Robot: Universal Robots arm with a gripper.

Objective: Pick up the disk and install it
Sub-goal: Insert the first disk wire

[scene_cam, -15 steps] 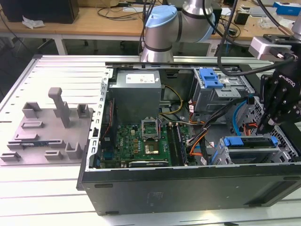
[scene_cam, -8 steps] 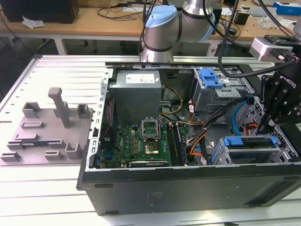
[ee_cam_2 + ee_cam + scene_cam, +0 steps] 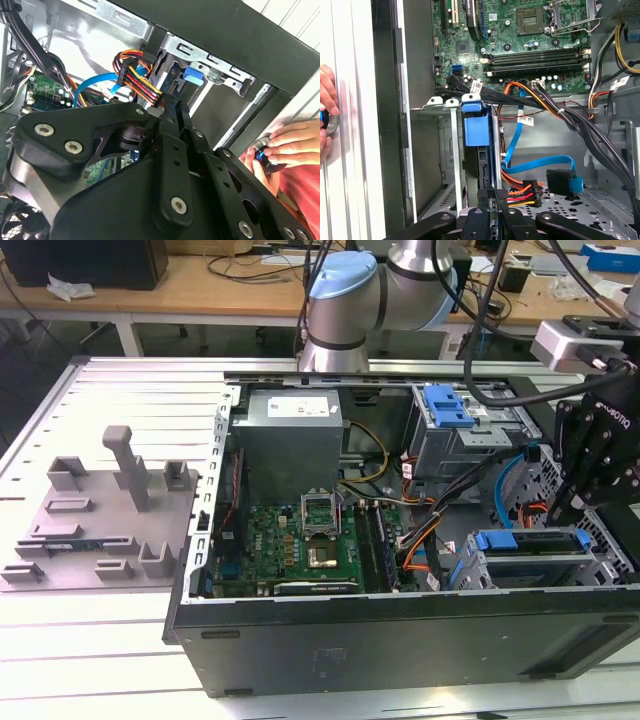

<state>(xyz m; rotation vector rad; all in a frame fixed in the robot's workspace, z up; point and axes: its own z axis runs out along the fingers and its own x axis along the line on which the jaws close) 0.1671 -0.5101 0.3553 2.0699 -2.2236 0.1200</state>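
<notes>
Disk (image 3: 472, 130) stands edge-on in the drive bay (image 3: 452, 155), claw (image 3: 492, 196) just beside it, fingers pinched nearly together, grip on it unclear; a skewed push could jam it or snag the power wires (image 3: 520, 192).

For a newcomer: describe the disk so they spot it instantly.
In the open computer case, look to the exterior view's lower right, beside the black tool. The disk stands on edge there, framed in blue plastic; the cage beyond it carries a wide blue tab.

Lab: cable-strewn wooden workbenches (image 3: 200, 285)
</notes>
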